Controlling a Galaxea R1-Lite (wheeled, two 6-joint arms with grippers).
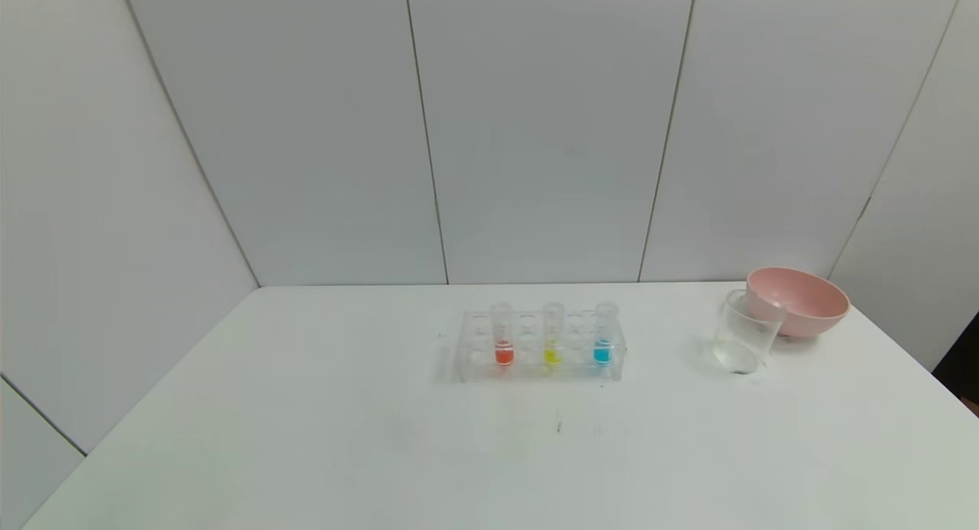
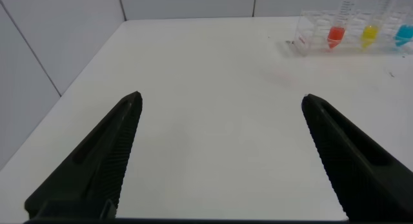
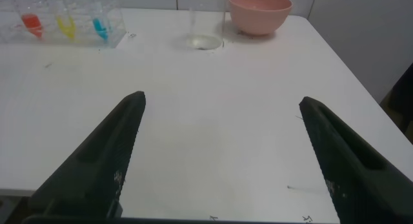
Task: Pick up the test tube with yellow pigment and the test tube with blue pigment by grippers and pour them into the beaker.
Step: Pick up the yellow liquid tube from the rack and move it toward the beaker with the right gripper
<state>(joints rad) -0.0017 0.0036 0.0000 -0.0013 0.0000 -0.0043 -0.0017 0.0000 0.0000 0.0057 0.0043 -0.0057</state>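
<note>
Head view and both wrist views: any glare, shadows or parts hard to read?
Head view: even light, faint shadow beside the beaker, whose clear wall is hard to trace against the pink bowl. Left wrist view: the rack runs off-frame. Right wrist view: no glare on the table.

White table (image 1: pixel 306 438), clear rack (image 1: pixel 535 365), orange-red tube (image 1: pixel 502 339), pink bowl (image 1: pixel 799 300)

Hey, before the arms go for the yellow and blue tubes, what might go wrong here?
1. The yellow tube stands close between the orange-red tube and the blue tube in the clear rack; wide-open end effector fingers may knock a neighbour.
2. The beaker stands right by the pink bowl; a slightly off pour could land in the bowl.
3. The light rack might lift along with a tube.
</note>
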